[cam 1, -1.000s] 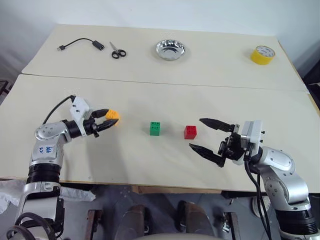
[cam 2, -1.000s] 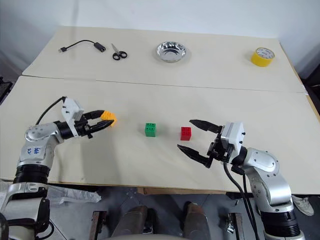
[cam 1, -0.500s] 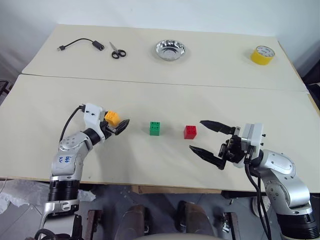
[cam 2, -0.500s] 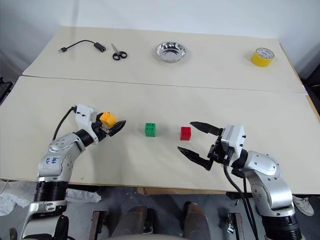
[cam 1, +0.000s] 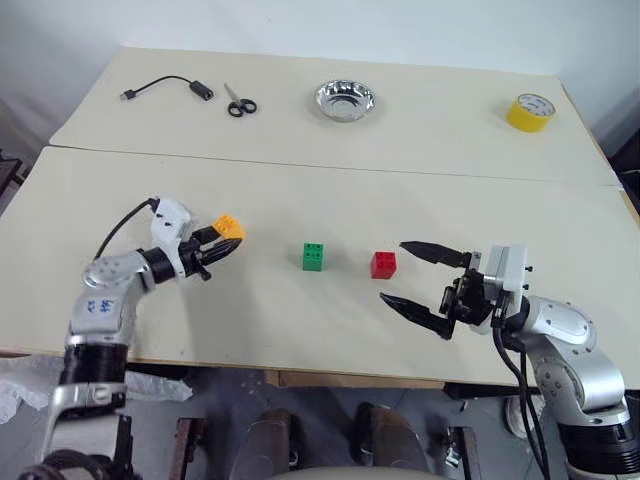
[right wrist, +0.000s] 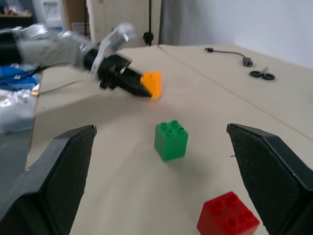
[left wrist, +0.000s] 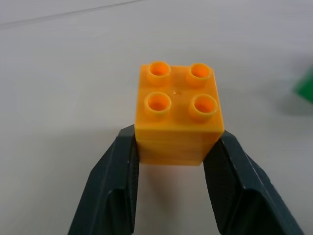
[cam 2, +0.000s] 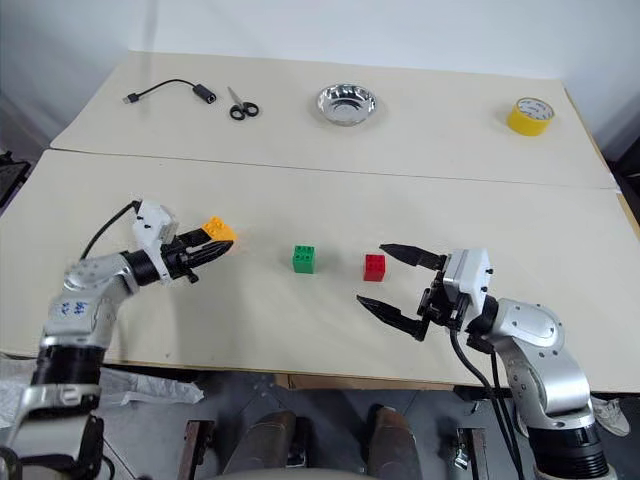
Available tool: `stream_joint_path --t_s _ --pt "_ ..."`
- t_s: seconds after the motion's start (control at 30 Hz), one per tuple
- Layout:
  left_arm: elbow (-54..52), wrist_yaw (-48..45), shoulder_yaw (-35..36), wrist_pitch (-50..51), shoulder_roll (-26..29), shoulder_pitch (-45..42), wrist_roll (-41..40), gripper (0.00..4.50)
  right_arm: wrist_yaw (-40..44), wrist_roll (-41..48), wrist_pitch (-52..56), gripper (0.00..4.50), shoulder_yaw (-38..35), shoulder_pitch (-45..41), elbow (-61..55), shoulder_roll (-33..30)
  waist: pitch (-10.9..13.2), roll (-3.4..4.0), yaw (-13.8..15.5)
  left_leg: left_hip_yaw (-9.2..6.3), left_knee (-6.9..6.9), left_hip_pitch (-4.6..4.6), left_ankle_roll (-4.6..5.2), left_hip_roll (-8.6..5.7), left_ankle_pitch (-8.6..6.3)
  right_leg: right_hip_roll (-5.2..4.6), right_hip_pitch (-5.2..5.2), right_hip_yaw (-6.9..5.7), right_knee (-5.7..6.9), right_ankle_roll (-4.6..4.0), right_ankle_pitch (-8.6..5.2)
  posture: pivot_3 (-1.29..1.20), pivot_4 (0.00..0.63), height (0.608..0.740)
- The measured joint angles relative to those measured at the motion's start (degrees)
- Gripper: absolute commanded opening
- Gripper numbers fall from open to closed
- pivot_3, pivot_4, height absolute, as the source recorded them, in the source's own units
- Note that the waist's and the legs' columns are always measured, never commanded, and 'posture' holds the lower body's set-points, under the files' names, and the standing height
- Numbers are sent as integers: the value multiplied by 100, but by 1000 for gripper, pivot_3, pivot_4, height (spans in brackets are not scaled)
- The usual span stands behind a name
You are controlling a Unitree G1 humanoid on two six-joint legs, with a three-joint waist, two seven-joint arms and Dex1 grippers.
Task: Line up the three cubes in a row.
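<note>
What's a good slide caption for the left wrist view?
Left gripper shut on the studded orange-yellow plastic brick above the pale tabletop.

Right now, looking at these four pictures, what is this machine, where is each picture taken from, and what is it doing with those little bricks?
It is a two-armed robot at a table. Two pictures come from cameras in its head, looking down; the other two from a camera on each wrist. Each arm ends in a two-fingered claw. The left claw is shut on the orange-yellow brick, as its wrist picture shows close up. The right claw is open and holds nothing. The green brick and red brick sit apart on the table between the arms. At the far side lie a cable, scissors, a metal bowl and a yellow tape roll.
</note>
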Motion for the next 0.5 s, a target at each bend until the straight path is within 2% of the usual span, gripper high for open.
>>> stream_joint_path --t_s 0.07,0.23,0.37,0.5 --pt "776 -936 -157 -865 44 -559 30 1485 74 9 7 4500 -57 -1 67 -81 0 0 2 1 0 -1 0 -2 0 0 0 -1 -1 0 0 0 150 740" --pt "2651 -2079 -753 -2294 49 -1594 616 1485 146 45 11 4500 -207 47 128 -174 0 0 -25 17 -4 -1 0 -19 0 10 -4 -2 -1 0 0 0 150 740" --pt "3689 -2402 -981 -3129 -114 -2023 1007 1485 90 49 11 4500 -303 242 70 -174 0 -1 -38 24 -3 -3 1 -18 0 10 -5 -2 0 1 0 0 150 740" --pt "4236 -2425 -994 -3518 -184 -2217 1220 1485 63 57 10 4500 -414 503 -79 -200 1 -1 -25 13 -1 -5 2 -17 -1 9 -6 -1 1 1 1 0 150 740"
